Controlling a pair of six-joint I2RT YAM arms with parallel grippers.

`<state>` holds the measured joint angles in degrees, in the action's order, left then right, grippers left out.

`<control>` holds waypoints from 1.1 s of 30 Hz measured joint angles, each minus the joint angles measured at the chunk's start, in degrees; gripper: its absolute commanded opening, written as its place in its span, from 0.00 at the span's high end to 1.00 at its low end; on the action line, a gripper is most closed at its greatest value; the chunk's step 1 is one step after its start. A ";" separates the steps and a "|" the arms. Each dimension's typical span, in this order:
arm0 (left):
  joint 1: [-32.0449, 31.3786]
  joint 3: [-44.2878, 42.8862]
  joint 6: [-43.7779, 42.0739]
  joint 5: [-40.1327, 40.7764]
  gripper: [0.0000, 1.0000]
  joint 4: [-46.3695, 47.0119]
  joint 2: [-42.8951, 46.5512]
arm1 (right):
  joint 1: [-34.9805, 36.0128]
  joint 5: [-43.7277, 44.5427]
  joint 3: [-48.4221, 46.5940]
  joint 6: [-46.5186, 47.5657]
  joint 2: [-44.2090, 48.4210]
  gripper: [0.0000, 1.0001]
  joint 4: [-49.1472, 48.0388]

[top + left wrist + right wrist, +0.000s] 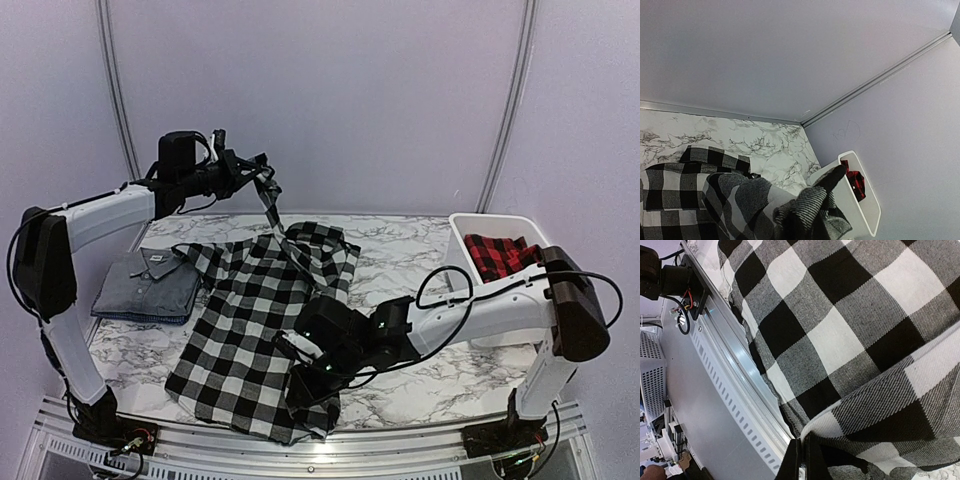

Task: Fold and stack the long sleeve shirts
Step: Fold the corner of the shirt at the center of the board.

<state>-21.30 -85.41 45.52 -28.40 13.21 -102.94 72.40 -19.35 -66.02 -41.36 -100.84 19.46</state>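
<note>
The large black-and-white checked shirt [250,320] lies spread on the marble table, its near right part folded over. My left gripper [262,186] is raised at the back left, shut on a strip of this shirt that hangs down to the table. In the left wrist view the bunched cloth [765,205] hides the fingers. My right gripper [305,375] is low at the shirt's near right corner. Its fingertips [812,460] are pinched on the cloth's edge [840,365]. The grey shirt [150,282] lies folded at the left. The red-and-black shirt [500,255] sits in the bin.
A white bin [462,240] stands at the back right and also shows in the left wrist view [867,212], with the red shirt [855,182] inside. The metal rail [735,385] of the table's near edge runs right under the right gripper. Walls close in behind and beside.
</note>
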 measured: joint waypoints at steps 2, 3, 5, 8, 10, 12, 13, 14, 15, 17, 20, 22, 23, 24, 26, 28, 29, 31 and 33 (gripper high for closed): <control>0.33 0.04 -0.13 0.15 1.00 0.04 0.11 | -0.07 -0.20 0.00 0.28 -0.42 1.00 0.17; 0.50 0.04 -0.15 0.24 1.00 0.02 0.26 | -0.13 -0.28 -0.04 0.48 -0.42 1.00 0.35; 0.72 0.04 -0.20 0.39 1.00 0.02 0.70 | -0.39 -0.50 -0.44 0.94 -0.42 1.00 0.76; 1.22 0.04 -0.35 0.39 1.00 0.07 1.77 | -0.96 -0.63 -0.83 1.14 -0.22 1.00 0.94; 1.53 0.04 -0.52 0.39 1.00 0.15 2.43 | -1.22 -0.72 -0.92 1.20 0.07 1.00 1.14; 1.70 0.13 -0.76 0.42 1.00 0.26 3.13 | -1.31 -0.81 -0.92 1.20 0.24 1.00 1.14; 1.81 0.26 -0.90 0.42 1.00 0.28 3.50 | -1.31 -0.92 -0.92 1.20 0.26 1.00 1.09; 1.86 0.52 -1.03 0.44 1.00 0.31 3.89 | -1.31 -1.09 -0.92 1.18 0.26 1.00 1.07; 1.90 0.81 -1.09 0.48 1.00 0.37 4.20 | -1.31 -1.25 -0.90 1.18 0.26 1.00 1.05; 1.97 1.66 -1.22 0.61 1.00 0.50 4.92 | -1.31 -1.64 -0.90 1.16 0.26 1.00 0.66; 2.60 3.13 -1.22 0.79 1.00 0.74 5.60 | -1.31 -2.58 -0.90 1.18 0.20 0.97 0.00; 3.23 4.31 -1.20 1.05 1.00 0.92 5.60 | -1.29 -3.39 -0.90 1.18 -0.15 0.89 -0.79; 3.43 4.87 -1.20 1.18 1.00 0.92 5.60 | -1.29 -3.74 -0.90 1.09 -0.44 0.84 -1.09; 3.61 5.62 -1.20 1.38 1.00 0.90 5.57 | -1.29 -4.28 -0.90 1.27 -0.83 0.78 -1.46; 3.87 6.71 -1.20 1.51 1.00 0.90 5.29 | -1.31 -4.98 -0.92 1.90 -1.64 0.61 -1.84; 3.98 7.41 -1.20 1.49 1.00 1.01 4.68 | -1.46 -4.83 -1.01 2.49 -1.92 0.47 -1.42; 4.00 7.72 -1.20 1.49 1.00 1.05 4.33 | -1.79 -4.57 -1.03 2.84 -1.86 0.43 -1.01; 4.00 8.74 -1.22 1.51 1.00 1.11 3.56 | -3.17 -3.82 -1.18 3.80 -1.11 0.38 -0.22; 4.00 10.12 -1.25 1.75 1.00 1.09 3.17 | -6.88 -2.16 -1.16 5.18 1.20 0.37 1.09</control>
<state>-17.30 -75.29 44.27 -26.65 14.31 -99.77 65.52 -21.52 -67.18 -36.18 -99.63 20.56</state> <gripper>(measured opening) 0.022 0.608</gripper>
